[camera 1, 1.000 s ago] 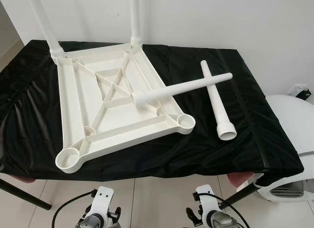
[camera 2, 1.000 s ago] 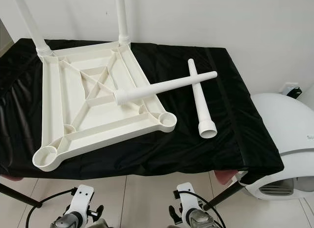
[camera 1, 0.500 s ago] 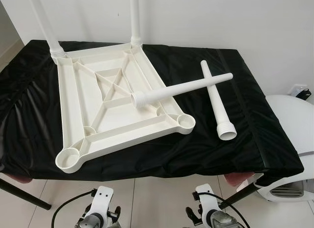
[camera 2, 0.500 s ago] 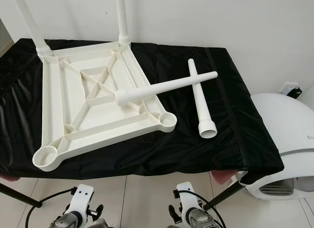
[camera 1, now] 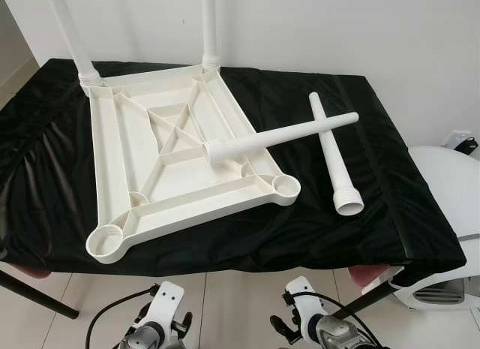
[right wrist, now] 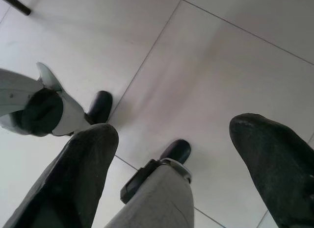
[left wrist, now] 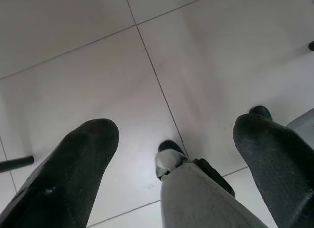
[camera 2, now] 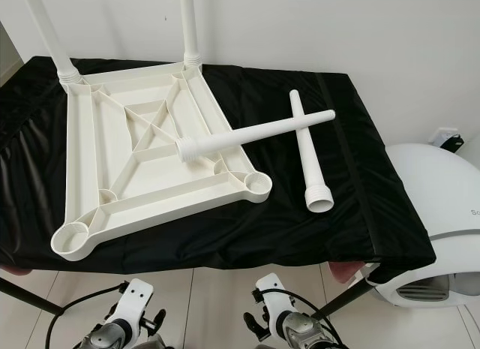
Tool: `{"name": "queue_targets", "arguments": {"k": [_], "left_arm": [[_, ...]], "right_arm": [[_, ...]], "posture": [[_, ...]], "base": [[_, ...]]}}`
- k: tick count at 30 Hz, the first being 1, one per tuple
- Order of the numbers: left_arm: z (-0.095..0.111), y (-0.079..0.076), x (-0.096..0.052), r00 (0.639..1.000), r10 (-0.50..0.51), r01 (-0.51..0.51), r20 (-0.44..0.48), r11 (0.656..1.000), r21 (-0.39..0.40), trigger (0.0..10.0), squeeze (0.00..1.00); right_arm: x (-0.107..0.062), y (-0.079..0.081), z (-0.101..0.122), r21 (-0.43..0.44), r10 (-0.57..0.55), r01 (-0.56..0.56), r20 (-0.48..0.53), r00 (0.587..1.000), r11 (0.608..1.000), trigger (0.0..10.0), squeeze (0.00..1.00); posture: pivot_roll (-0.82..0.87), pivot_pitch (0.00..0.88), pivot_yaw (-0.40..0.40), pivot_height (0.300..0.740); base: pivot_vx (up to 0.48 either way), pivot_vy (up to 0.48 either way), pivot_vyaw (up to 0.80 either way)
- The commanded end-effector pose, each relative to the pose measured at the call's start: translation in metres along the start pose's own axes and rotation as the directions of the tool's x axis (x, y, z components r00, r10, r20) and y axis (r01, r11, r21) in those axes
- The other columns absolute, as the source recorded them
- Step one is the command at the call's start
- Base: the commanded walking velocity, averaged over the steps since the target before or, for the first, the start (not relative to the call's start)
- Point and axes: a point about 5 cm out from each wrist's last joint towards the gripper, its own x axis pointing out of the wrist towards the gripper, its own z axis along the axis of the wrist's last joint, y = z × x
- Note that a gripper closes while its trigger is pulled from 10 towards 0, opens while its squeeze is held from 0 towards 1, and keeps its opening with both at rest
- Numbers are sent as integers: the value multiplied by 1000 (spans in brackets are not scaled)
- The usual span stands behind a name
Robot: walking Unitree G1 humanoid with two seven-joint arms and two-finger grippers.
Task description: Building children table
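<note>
1. The left gripper (left wrist: 171, 139) hangs low below the table edge, pointing down at the tiled floor (left wrist: 98, 66); its fingers (left wrist: 73, 169) are spread wide with nothing between them but the robot's own leg and foot far beneath
2. The right gripper (right wrist: 171, 144) hangs the same way, fingers (right wrist: 78, 169) wide apart and holding nothing, the floor and the robot's feet well beyond the tips
3. The white tabletop (camera 1: 180, 157) lies upside down on the black cloth (camera 1: 375, 184), well above and ahead of both sets of fingers, ribbed underside up
4. Two legs stand upright in its far corner sockets: the far-left leg (camera 1: 71, 34) and the far-right leg (camera 1: 209, 26)
5. The near-left socket (camera 1: 107, 240) and near-right socket (camera 1: 285, 185) are open
6. A loose leg (camera 1: 281, 135) lies with its threaded end on the tabletop's ribs, its other end crossing over a second loose leg (camera 1: 334, 157) that lies on the cloth, threaded end nearest the robot
7. A white rounded appliance (camera 1: 450, 206) sits beyond the cloth on the right gripper's side
</note>
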Motion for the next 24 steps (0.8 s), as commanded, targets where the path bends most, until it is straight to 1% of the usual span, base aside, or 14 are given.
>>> {"name": "queue_targets", "arguments": {"k": [1,2,6,8,9,10,13,14,17,18,19,20,21,24], "left_arm": [[-2,-13,-3,981,-194,193,11,979,59,10000,0],[-2,-14,-4,976,-218,215,22,972,90,10000,0],[0,-13,-5,969,-243,236,42,964,124,10000,0],[1,-10,-6,966,-252,243,52,960,143,10000,0],[2,-7,-7,963,-262,249,63,955,163,10000,0],[2,-7,-7,963,-262,249,63,955,163,10000,0],[6,-1,-9,950,-299,271,88,933,236,10000,0],[6,-1,-9,950,-299,271,88,933,236,10000,0],[12,1,-11,932,-346,298,108,901,314,10000,0],[12,1,-11,932,-346,298,108,901,314,10000,0],[15,2,-12,919,-375,315,123,884,344,10000,0],[15,2,-12,919,-375,315,123,884,344,10000,0],[18,2,-13,907,-399,329,133,869,369,10000,0],[19,1,-14,899,-416,338,138,858,386,10000,0]], "right_arm": [[0,4,3,-50,74,-73,15,997,996,10000,0],[-1,5,4,-74,114,-111,27,993,991,10000,0],[-2,6,6,-101,165,-160,38,986,982,10000,0],[-4,5,7,-123,191,-184,44,981,975,10000,0],[-5,3,8,-153,215,-206,50,975,967,10000,0],[-5,3,8,-153,215,-206,50,975,967,10000,0],[-11,2,8,-231,297,-277,54,953,933,10000,0],[-11,2,8,-231,297,-277,54,953,933,10000,0],[-16,3,8,-328,358,-324,48,932,887,10000,0],[-16,3,8,-328,358,-324,48,932,887,10000,0],[-18,3,11,-372,385,-338,59,921,865,10000,0],[-18,3,11,-372,385,-338,59,921,865,10000,0],[-20,3,13,-399,409,-351,68,910,847,10000,0],[-20,3,15,-416,426,-360,73,902,835,10000,0]], "posture": [[26,51,-9,740],[26,51,-9,740],[27,59,-7,740],[26,61,-5,740],[24,62,-3,740],[24,62,-3,740],[23,62,0,740],[23,62,0,740],[17,55,3,740],[17,55,3,740],[16,54,5,740],[16,54,5,740],[14,56,6,740],[14,56,6,740]], "base": [[0,0,0],[0,0,0],[0,0,0],[0,0,0],[0,0,0],[0,0,0],[0,0,0],[0,0,0],[0,0,0],[0,0,0],[0,0,0],[0,0,0],[0,0,0],[0,0,0]]}}
